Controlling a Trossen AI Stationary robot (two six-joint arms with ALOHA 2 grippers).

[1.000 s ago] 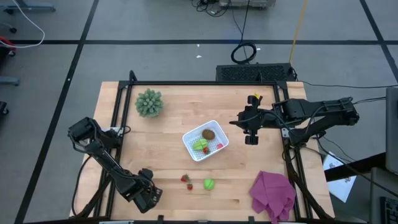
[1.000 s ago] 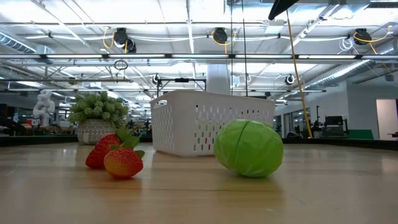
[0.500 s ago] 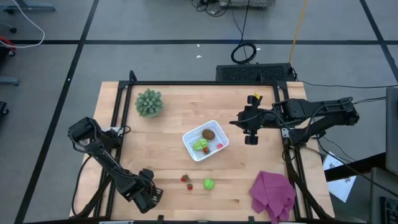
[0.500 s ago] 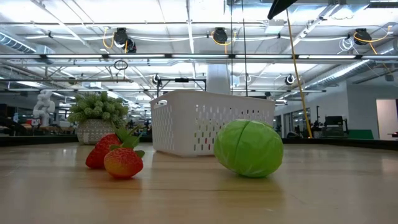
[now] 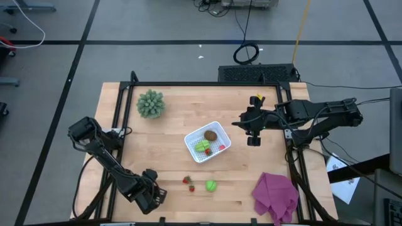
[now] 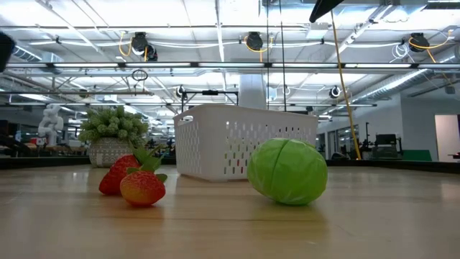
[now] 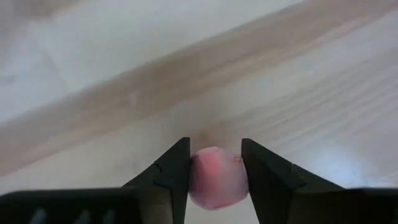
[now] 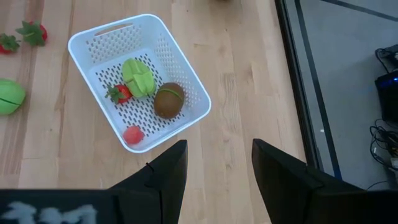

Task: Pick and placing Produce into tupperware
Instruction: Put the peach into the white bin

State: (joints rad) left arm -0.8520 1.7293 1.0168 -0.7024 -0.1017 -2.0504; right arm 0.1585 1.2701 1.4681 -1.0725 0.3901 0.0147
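Observation:
The white tupperware (image 5: 215,149) stands at mid-table and holds a brown round piece (image 8: 168,101), a green leafy piece (image 8: 138,76), a strawberry (image 8: 118,93) and a pink-red ball (image 8: 132,134). Two strawberries (image 5: 188,182) and a green round piece (image 5: 211,186) lie on the wood nearer the front edge. My left gripper (image 5: 151,197) is at the front left, shut on a pink-red ball (image 7: 214,180). My right gripper (image 5: 254,137) hovers open and empty to the right of the tupperware. My left gripper pinches the pink-red ball's two opposite sides (image 7: 198,177) between its two fingers. The fingers (image 7: 173,171) point down at the tabletop. The ball sits near the fingertips; whether it is clear of the wood I cannot tell.
A spiky green plant (image 5: 151,103) stands at the far left of the table. A purple cloth (image 5: 275,196) lies at the front right corner. Black frame rails (image 5: 119,125) run along the table's sides. Bare wood lies between the left gripper and the strawberries.
My left gripper has shifted slightly toward the table's right edge, and a dark part of the arm now shows at the low view's upper left edge. The right arm and the produce have kept still.

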